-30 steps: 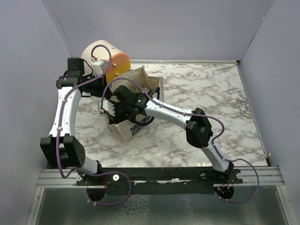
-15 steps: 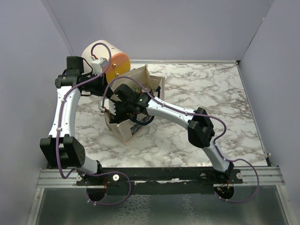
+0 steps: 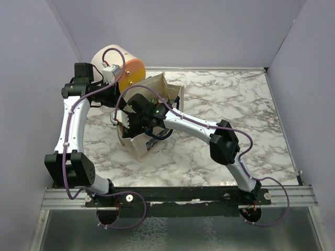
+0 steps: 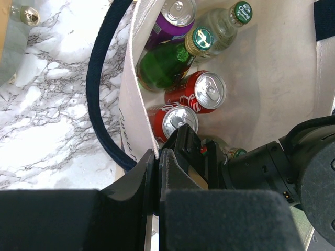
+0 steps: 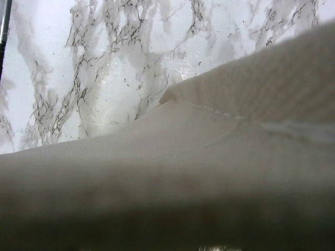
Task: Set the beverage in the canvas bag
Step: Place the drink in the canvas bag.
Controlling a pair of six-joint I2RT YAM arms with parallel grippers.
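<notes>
Seemingly pinched tight on the rim of the canvas bag [image 4: 282,78], the left gripper [image 4: 158,157] holds it near the tabletop's [image 3: 235,99] left edge. Red cans [image 4: 209,91] and bottles [image 4: 162,68] lie inside. The right gripper [image 4: 191,151] reaches in; whether it holds anything, I cannot tell.

The left gripper [image 4: 157,170] pinched the pale rim of the canvas bag [image 4: 282,89], jaws tight on the cloth. A navy strap [image 4: 97,78] looped over the marble table [image 4: 47,104] just outside. Inside stood a purple can [image 4: 175,13], a clear bottle [image 4: 222,29], a green bottle [image 4: 165,65] and two red cans [image 4: 201,93], with the other arm's black body [image 4: 282,167] low beside them.
</notes>
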